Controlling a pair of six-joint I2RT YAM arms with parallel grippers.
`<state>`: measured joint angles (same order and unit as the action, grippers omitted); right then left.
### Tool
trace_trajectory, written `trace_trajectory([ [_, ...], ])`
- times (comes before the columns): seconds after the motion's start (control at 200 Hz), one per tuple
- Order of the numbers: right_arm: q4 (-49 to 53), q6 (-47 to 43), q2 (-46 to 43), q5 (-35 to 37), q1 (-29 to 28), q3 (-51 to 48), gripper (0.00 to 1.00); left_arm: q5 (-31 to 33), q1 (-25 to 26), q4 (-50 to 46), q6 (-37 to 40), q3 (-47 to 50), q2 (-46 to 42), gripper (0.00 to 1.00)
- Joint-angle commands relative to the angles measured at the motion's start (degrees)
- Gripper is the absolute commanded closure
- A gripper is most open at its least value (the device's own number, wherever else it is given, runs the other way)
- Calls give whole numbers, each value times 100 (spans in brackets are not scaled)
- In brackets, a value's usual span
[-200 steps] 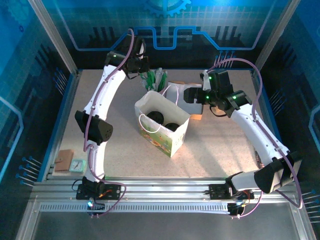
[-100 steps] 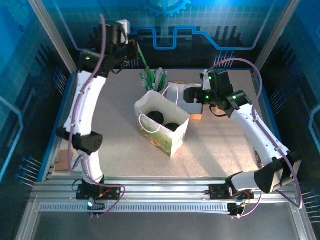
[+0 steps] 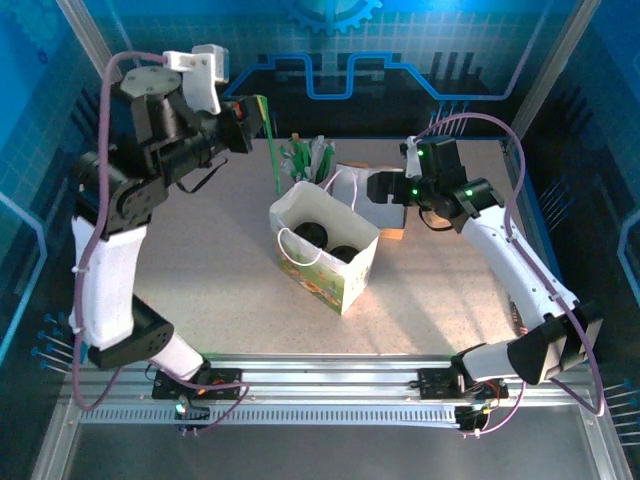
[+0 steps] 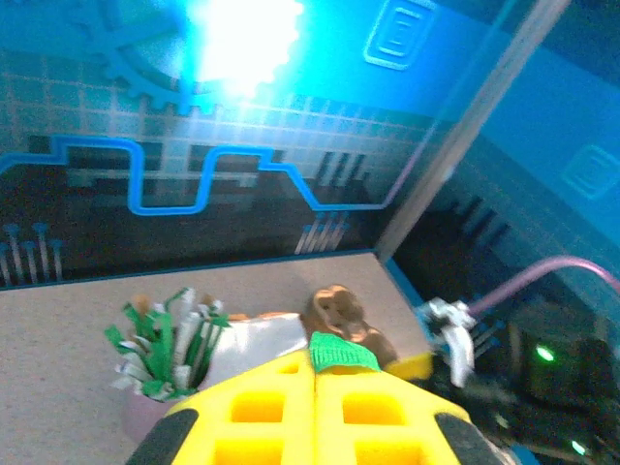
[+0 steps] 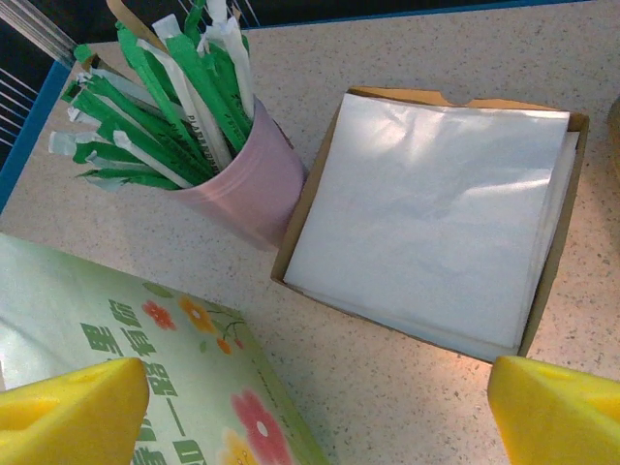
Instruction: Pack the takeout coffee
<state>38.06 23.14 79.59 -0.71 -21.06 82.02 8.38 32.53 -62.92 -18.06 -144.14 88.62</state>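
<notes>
High over the table's far edge, the left gripper (image 3: 247, 113) pinches one green stick (image 3: 270, 145). At centre, the takeout coffee (image 3: 312, 235) sits inside the paper bag (image 3: 350, 280), which is printed with flowers and green Chinese characters. The right gripper (image 3: 378, 187), fingers spread, hovers over a box of napkins (image 5: 436, 213).

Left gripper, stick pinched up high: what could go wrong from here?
1. The left gripper holds the stick near its top end; the long free part may swing or slip.
2. The bag already holds two black lids, and a handle loops over its rim; the stick could snag there.
3. The right gripper hovers open just past the bag, so the arms might clash.
</notes>
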Motion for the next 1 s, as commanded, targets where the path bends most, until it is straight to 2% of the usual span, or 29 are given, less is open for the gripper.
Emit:
trace_trajectory([
  [0.0,-48,40,164,-114,-58,252,9,204,310,7,-250,506,-299,100],
  [0.095,-60,31,232,-115,-65,331,9,391,581,381,-226,1228,-575,100],
  [0.36,-65,-15,535,-151,-56,795,11,332,600,1686,-359,3158,-1017,100],
  [0.56,35,-107,1142,-419,-56,1408,15,384,602,2422,-369,3810,-1064,100],
  [0.655,87,-134,1398,-514,-56,1627,16,432,598,2607,-343,3791,-1077,100],
  [0.845,-1,-125,1513,-606,-56,1698,17,347,597,2169,-334,2836,-1002,100],
  [0.996,-70,-130,1654,-752,-56,1788,17,225,599,2222,-401,2592,-1043,100],
])
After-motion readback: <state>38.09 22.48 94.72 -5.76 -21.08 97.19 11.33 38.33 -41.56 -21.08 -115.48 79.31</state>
